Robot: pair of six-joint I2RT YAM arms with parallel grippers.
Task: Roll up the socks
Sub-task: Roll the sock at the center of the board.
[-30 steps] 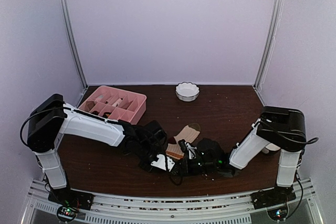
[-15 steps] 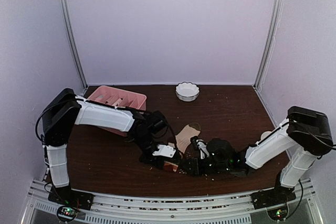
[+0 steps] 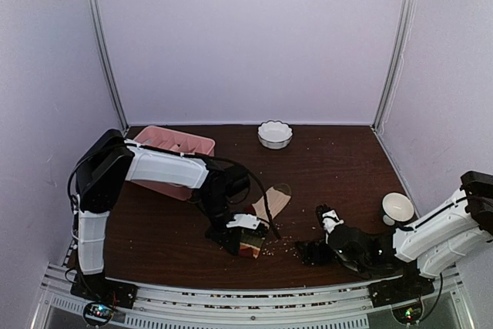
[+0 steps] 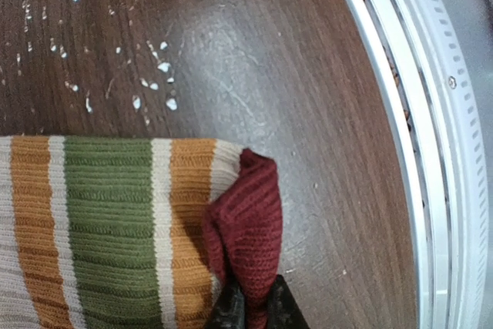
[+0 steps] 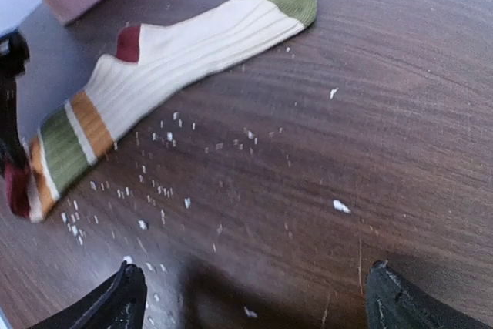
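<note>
Pinches the dark red cuff rim of the sock (image 4: 108, 229) with the left hand (image 4: 253, 310), closed narrow at the bottom edge of the wrist view, knit bunched between the tips. Shows orange, green and white cuff stripes at lower left there, flat on the brown worktop (image 4: 269, 59), with white crumbs (image 4: 171, 103) scattered above. From overhead, puts that cuff at lower centre, the pale foot running up and right toward mid-frame. Holds the right hand (image 5: 254, 306) spread wide and gripping nothing, well apart from the sock. Has a pink tray (image 3: 202, 142) at upper left, a white bowl (image 3: 275, 144) at upper centre, a cup (image 3: 397, 207) at far right.
</note>
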